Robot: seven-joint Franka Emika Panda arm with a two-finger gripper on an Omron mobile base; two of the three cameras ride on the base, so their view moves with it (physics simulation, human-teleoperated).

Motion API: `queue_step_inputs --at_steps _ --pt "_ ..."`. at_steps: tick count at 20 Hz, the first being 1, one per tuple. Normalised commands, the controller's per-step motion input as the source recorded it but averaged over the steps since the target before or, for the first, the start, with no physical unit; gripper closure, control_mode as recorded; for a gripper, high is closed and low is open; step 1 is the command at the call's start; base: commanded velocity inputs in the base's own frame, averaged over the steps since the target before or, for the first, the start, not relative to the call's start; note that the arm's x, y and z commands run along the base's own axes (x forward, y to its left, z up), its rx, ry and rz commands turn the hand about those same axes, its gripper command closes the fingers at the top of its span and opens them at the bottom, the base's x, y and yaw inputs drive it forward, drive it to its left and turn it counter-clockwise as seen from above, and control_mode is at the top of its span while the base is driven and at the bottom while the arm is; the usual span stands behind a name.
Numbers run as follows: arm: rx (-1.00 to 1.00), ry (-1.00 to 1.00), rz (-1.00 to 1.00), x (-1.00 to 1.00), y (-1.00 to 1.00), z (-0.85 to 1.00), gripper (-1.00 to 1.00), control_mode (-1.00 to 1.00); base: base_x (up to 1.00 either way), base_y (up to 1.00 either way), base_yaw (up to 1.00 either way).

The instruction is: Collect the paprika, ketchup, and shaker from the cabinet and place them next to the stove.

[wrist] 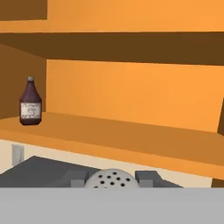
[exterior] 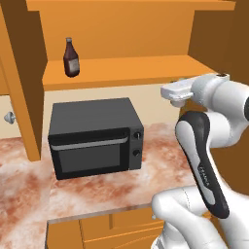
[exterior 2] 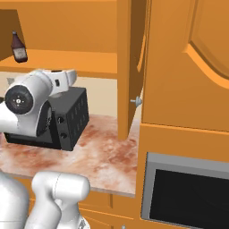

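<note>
The jaws (wrist: 110, 183) are sitting about half open, clamping the shaker (wrist: 109, 179), whose perforated rounded top is showing between the fingertips (wrist: 148, 178). Below lies the black microwave (exterior: 95, 137) on the marbled tabletop (exterior: 160, 160). Farther back, the ketchup (exterior: 71, 58) is standing upright at the left of the cabinet (exterior: 121, 70) shelf.

The ketchup (wrist: 30, 103) label's print is too blurred to read.
</note>
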Motion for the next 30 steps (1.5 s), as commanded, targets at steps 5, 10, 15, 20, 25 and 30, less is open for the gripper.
queue_step_inputs --at_steps 5,10,15,20,25,30 --pt "0.00 0.00 0.02 -0.77 0.00 -0.05 1.00 -1.00 0.00 0.00 0.00" --pt "0.00 0.00 0.03 -0.59 0.00 -0.10 1.00 1.00 -0.15 0.00 0.01" --pt "0.00 0.00 0.00 0.00 0.00 0.00 1.00 1.00 -0.75 0.00 0.08" --pt "0.00 0.00 0.00 0.00 0.00 0.00 1.00 1.00 -0.77 0.00 0.13" --pt "0.00 0.00 0.00 0.00 0.00 0.00 1.00 1.00 -0.72 0.00 0.19" --pt "0.00 0.00 0.00 0.00 0.00 0.00 1.00 1.00 -0.78 0.00 0.23"
